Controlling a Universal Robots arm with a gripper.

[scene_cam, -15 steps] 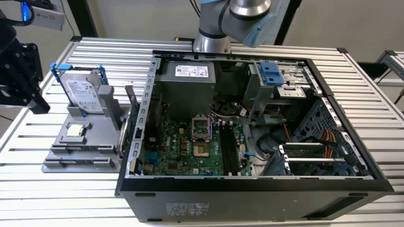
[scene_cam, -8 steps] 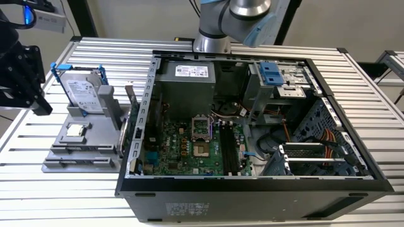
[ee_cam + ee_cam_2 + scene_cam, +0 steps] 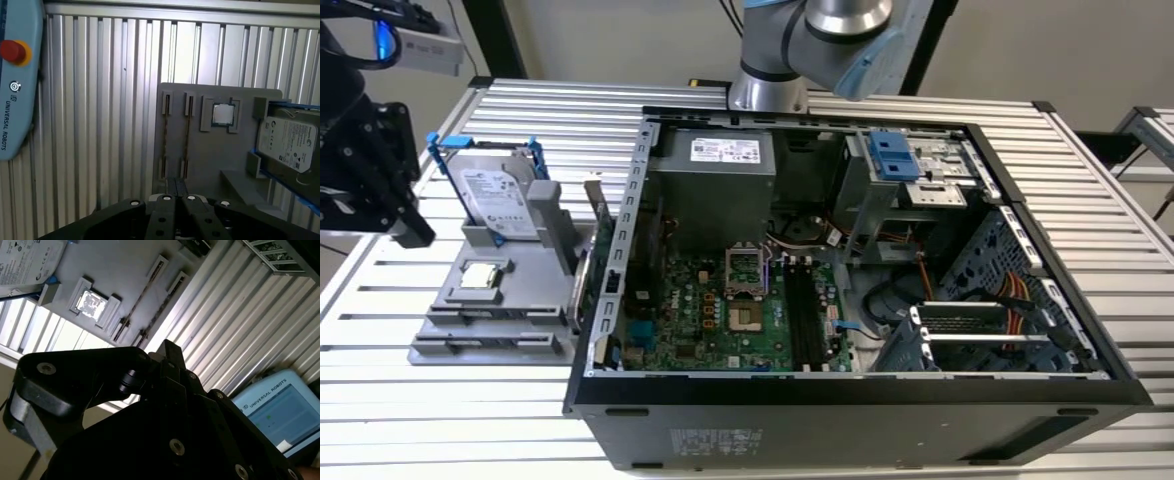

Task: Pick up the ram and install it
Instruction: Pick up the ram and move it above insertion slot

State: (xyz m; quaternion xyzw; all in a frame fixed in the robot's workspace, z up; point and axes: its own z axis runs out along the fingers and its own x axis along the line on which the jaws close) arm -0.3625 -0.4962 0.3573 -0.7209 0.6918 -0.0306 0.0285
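Note:
Two ram sticks stand on edge in the end brackets of a grey holder tray point(image 3: 531, 288); from above each shows as a thin brownish line, one ram stick point(image 3: 186, 134) beside the other point(image 3: 165, 134). They also appear in the second wrist view as one ram stick point(image 3: 141, 296) and a second ram stick point(image 3: 160, 307). My gripper point(image 3: 376, 185) hangs high at the exterior view's left, above the table beside the tray. Its fingers point(image 3: 176, 186) are shut with nothing between them, over the tray's edge at the ram end. The black memory slots point(image 3: 801, 320) lie on the motherboard inside the open computer case point(image 3: 854, 390).
On the same tray sit a small square silver CPU chip point(image 3: 221, 114) and a silver hard drive point(image 3: 496, 195) in a blue frame. A blue-grey teach pendant point(image 3: 15, 75) lies on the slatted table point(image 3: 400, 400). The arm's base point(image 3: 767, 90) stands behind the case.

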